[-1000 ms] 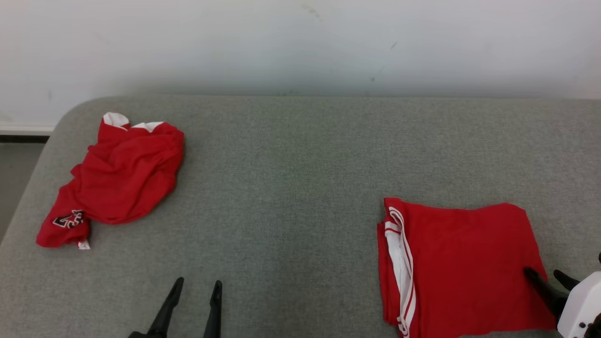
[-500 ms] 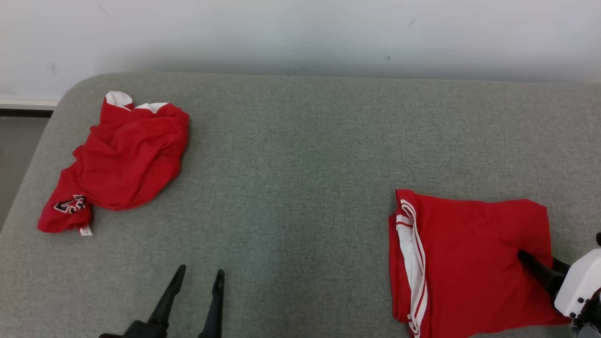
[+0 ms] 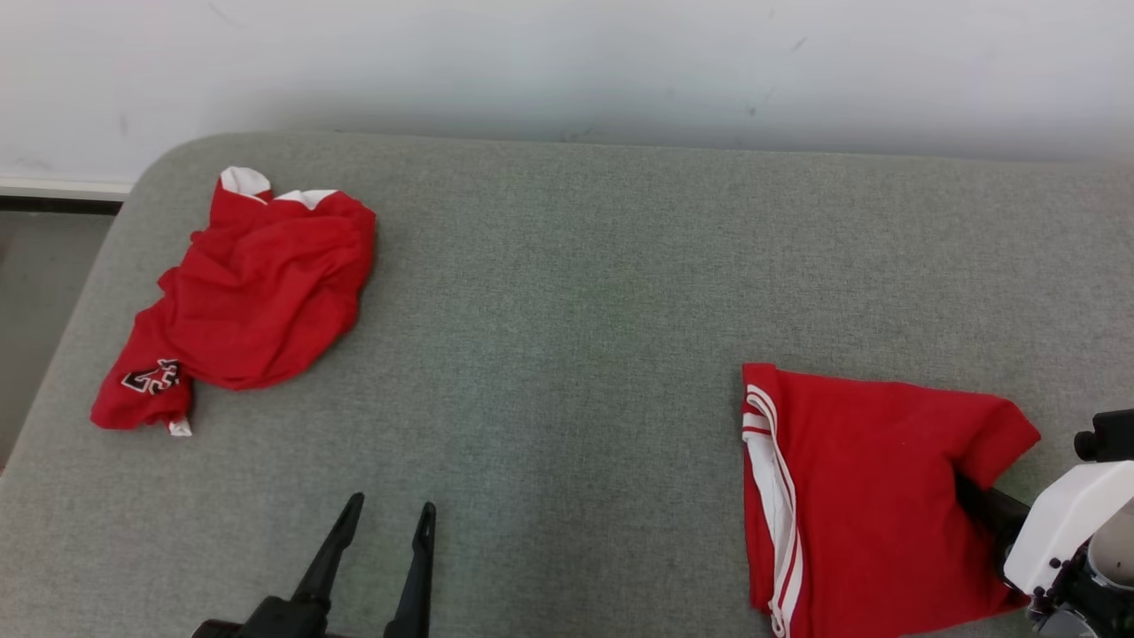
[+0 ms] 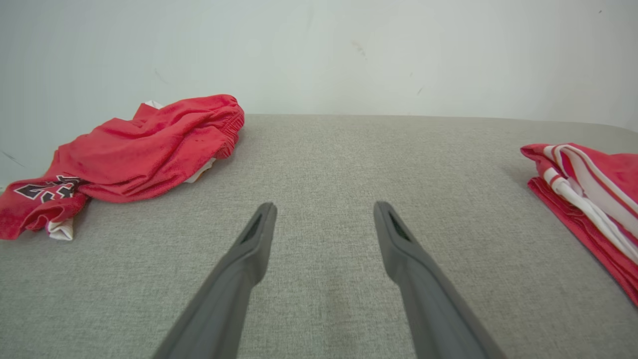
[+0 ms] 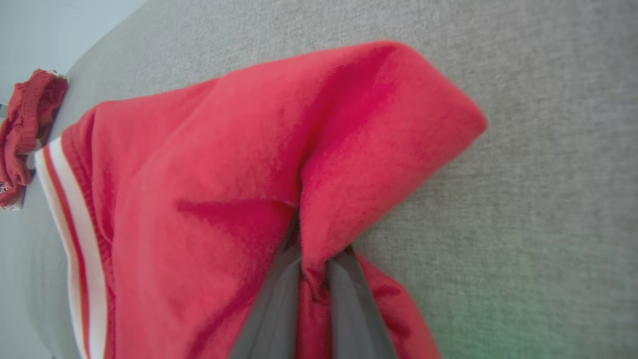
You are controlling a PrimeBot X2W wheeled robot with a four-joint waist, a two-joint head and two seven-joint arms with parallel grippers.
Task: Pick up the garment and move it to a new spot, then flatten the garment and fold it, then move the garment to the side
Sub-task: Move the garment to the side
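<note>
The garment (image 3: 868, 496), red with white side stripes and folded flat, lies at the right of the grey padded surface (image 3: 567, 310). My right gripper (image 3: 974, 496) is shut on its right edge, where the cloth bunches up and a corner lifts. In the right wrist view the two fingers (image 5: 271, 304) pinch a fold of the garment (image 5: 199, 199) between them. My left gripper (image 3: 392, 507) hovers open over bare surface at the lower left, holding nothing. The left wrist view shows that gripper (image 4: 325, 209) wide open, with the garment (image 4: 588, 184) at the right edge.
A second red garment (image 3: 257, 292) with a black and white print lies crumpled at the far left, also seen as a heap (image 4: 139, 144) in the left wrist view. The surface ends in a rounded corner (image 3: 142, 177) at the back left, with a white wall (image 3: 567, 62) behind.
My right gripper has shut on the garment's right edge, and that edge has bunched and lifted. The head camera has shifted a little. My left gripper keeps its place, still open.
</note>
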